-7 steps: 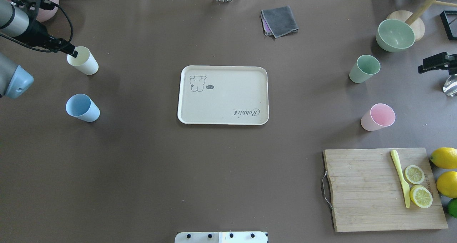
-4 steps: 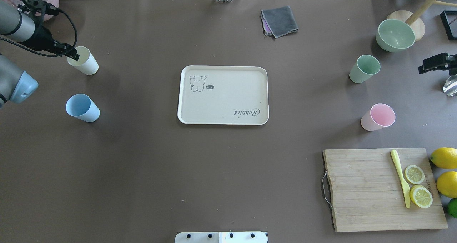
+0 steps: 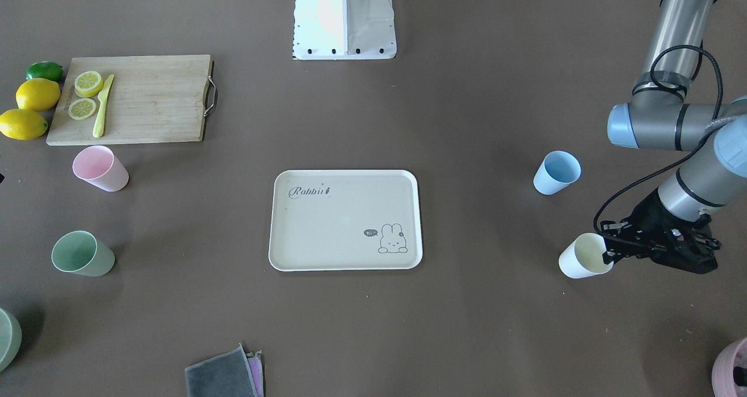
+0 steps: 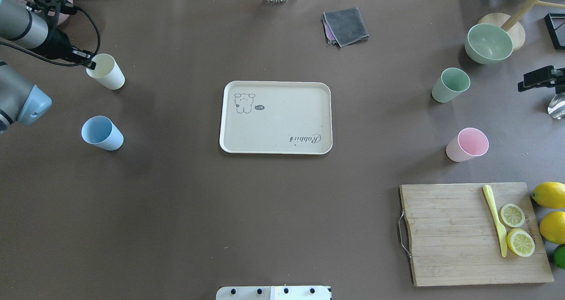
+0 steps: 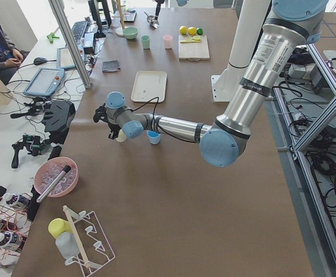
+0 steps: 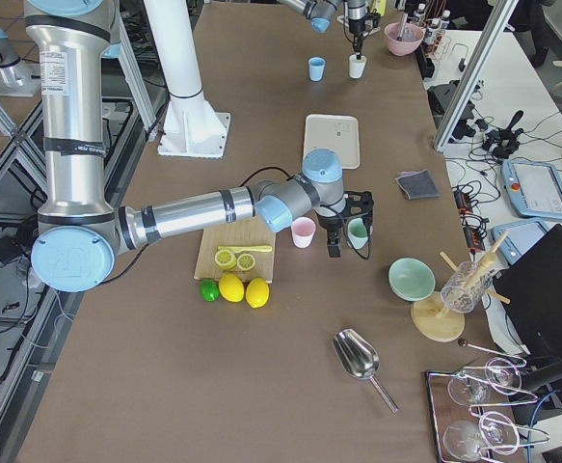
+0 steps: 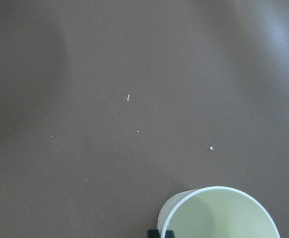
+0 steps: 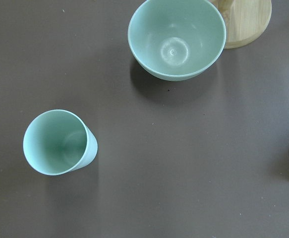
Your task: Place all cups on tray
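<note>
Overhead exterior: left pincer (image 4: 91, 64) is clamped on the cream-yellow cup (image 4: 107, 73) rim near the worktop (image 4: 176, 203) left edge, with open brown room across to the tray (image 4: 276, 117). Right pincer (image 4: 539, 77) sits near the sage green cup (image 4: 449, 85), wide open.

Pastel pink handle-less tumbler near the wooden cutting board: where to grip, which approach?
I'd pinch the rim of the pink tumbler from above, one finger inside, one outside. It stands upright, mouth open, tapered, handle-less; the wooden cutting board lies near its robot-facing side.
</note>
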Robot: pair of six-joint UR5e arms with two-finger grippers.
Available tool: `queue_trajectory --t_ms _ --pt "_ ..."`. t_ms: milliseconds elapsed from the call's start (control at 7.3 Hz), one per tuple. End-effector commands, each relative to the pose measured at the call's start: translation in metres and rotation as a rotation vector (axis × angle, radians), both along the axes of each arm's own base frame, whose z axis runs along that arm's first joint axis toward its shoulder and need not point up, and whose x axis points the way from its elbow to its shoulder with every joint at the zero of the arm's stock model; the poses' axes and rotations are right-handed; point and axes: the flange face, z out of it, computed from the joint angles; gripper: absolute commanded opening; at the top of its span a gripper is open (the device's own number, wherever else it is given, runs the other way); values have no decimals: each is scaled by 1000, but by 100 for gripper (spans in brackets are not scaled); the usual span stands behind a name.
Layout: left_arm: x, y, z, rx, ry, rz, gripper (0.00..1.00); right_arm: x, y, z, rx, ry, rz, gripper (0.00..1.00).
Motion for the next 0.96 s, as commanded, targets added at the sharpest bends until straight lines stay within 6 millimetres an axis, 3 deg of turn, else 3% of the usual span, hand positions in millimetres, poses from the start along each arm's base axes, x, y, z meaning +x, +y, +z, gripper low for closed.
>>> queue_trajectory --t_ms 0,137,411,548,822 --pt "65 15 -75 -67 103 -23 0 0 1 0 0 -2 -1 100" --pt "111 21 -124 -115 136 -16 0 0 1 1 -1 0 0 100" --pt "201 40 -202 -121 92 -49 0 0 1 0 1 -2 -1 100" --pt "218 48 -223 -134 85 -46 0 0 1 1 0 -1 0 100" --pt "239 60 -220 -123 60 -72 0 0 1 1 -1 1 1 100"
